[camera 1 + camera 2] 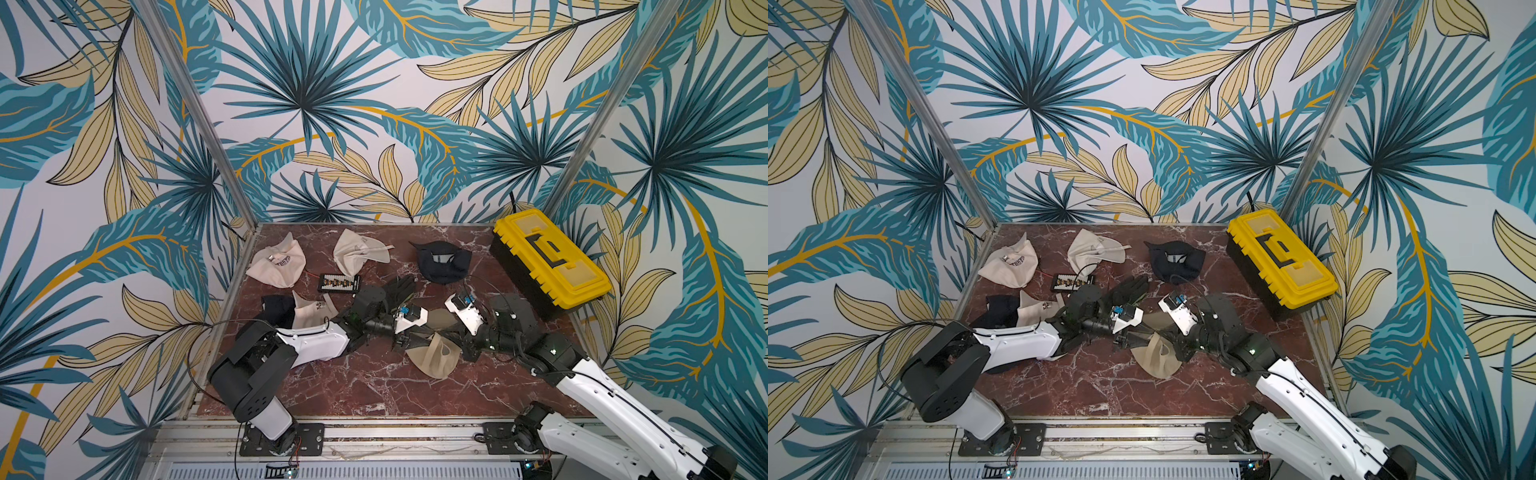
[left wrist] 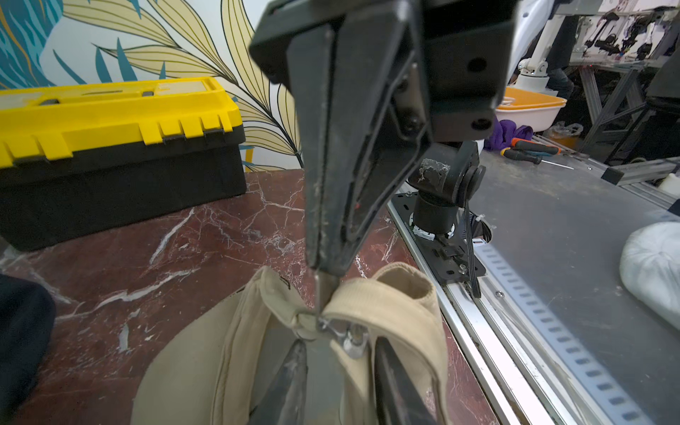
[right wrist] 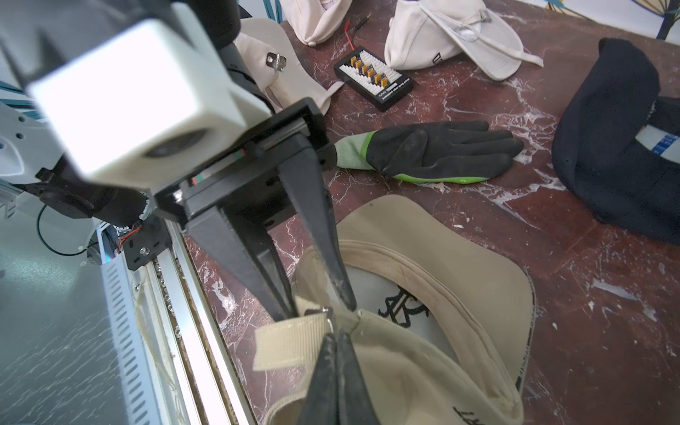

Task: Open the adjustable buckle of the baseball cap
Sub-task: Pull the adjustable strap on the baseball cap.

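Marble tabletop carried yellow toolbox along far right edge. Tan baseball cap lay inside-up near front centre, between both arms. Right end effector was pinched together on cap's rear strap, just beside buckle. Left end effector had jaws apart, fingertips either side of strap at buckle; contact could not be told. Small metal buckle sat between both end effectors; whether undone, unclear.

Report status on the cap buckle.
Right gripper shut on strap. Left gripper open, astride buckle. Cap strap not yet freed. Glove beside cap, not blocking.
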